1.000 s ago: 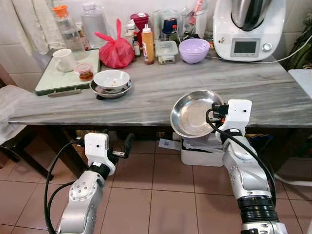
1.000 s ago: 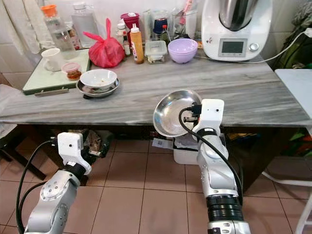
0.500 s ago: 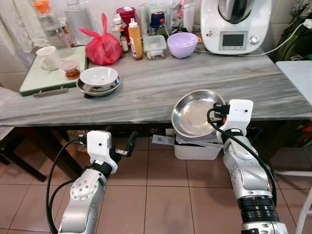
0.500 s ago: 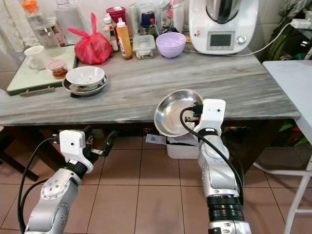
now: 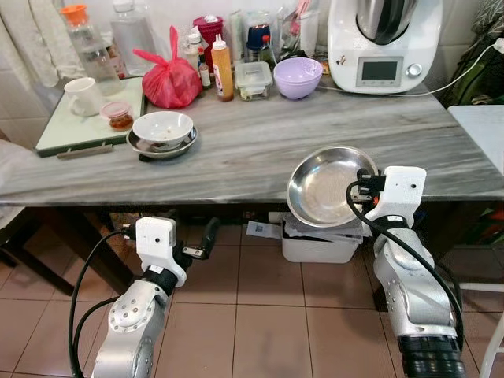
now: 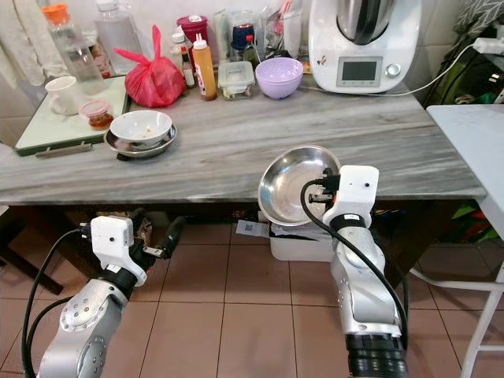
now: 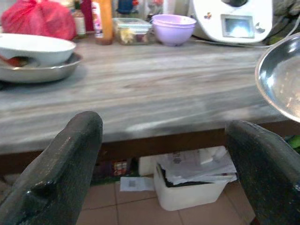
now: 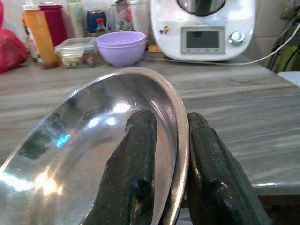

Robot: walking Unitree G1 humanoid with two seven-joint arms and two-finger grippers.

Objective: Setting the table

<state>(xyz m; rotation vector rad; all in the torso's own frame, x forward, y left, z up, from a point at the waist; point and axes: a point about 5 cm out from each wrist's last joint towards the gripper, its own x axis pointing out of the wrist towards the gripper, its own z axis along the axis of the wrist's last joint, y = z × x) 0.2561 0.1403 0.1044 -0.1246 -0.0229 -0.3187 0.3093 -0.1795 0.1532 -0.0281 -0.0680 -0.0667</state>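
Steel bowl (image 5: 327, 186) tilted, open side facing up and left, rim clamped in right pincer (image 8: 171, 154) at surface (image 5: 260, 150) edge. Left pincer (image 7: 164, 154) spread apart, low.

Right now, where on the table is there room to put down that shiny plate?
The right gripper holds the steel plate at the marble table's front edge. The middle, right of the stacked dishes and in front of the purple bowl, is bare. The back row by the red bag is crowded.

No legible text — labels too blurred.
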